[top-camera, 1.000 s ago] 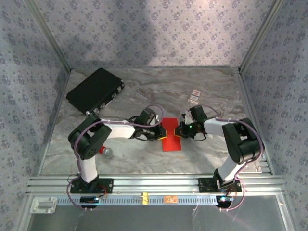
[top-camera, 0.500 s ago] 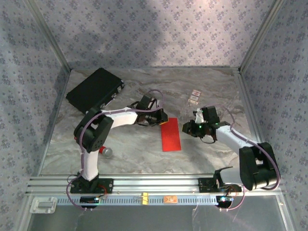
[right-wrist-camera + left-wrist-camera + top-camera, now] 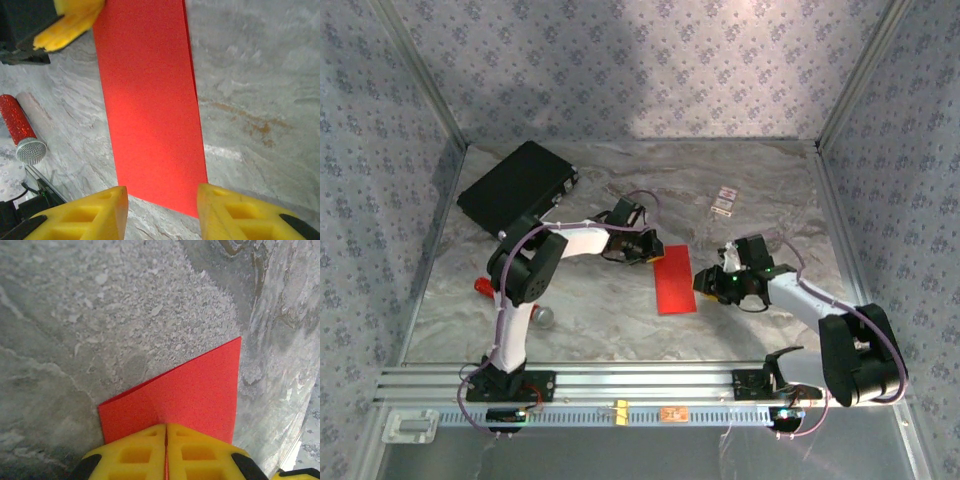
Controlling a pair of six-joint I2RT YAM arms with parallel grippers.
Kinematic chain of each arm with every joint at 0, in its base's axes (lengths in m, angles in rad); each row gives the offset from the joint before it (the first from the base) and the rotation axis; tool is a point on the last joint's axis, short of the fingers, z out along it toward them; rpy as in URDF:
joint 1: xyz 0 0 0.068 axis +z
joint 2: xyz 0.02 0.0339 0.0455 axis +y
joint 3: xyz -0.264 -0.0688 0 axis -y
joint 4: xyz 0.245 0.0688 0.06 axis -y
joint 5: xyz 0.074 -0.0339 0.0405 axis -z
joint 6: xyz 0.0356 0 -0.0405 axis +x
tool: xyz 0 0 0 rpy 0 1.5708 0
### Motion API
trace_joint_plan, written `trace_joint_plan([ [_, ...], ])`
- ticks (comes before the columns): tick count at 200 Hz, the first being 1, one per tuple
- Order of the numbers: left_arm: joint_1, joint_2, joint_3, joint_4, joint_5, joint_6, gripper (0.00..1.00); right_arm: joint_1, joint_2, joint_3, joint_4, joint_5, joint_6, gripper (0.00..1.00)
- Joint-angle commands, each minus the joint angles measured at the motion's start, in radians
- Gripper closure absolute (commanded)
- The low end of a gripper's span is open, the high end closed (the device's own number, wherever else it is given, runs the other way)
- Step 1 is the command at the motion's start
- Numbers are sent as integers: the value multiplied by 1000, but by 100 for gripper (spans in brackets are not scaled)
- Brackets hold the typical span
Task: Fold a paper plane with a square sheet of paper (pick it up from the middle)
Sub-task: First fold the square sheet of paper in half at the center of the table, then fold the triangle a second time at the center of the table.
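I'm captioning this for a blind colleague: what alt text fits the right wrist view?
Folded red paper lies as a long strip on the grey marble table, its near end between the open yellow fingers of the right tool. The left tool presses down on its far corner, and a red cylinder lies at left.

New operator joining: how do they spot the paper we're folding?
At the middle of the marble table, the sheet of paper is a long flat bright red strip, its far end pressed down by the left gripper. The red cylinder nearby is small, glittery and grey-tipped; the paper is flat and plain.
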Motion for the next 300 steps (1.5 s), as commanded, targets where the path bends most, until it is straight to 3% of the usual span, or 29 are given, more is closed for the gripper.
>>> trace_joint_plan([
  [1,1,24,-54,-24,-13,29,91,13,13,-27,-30,-32,13,57],
  [46,1,5,-119,3,-35,16,91,28,16,-61,-14,-57,56,53],
  [128,2,-31,-115,60,3,-19,90,40,-21,-75,-63,-39,53,57],
  [179,3,-66,-11,61,31,-5,87,46,-28,-72,-59,-46,56,61],
  [218,4,-3,36,23,27,8,86,49,-42,-75,-65,-43,58,58],
  [300,10,37,-114,86,8,-20,88,53,-23,-80,-58,-68,140,54],
])
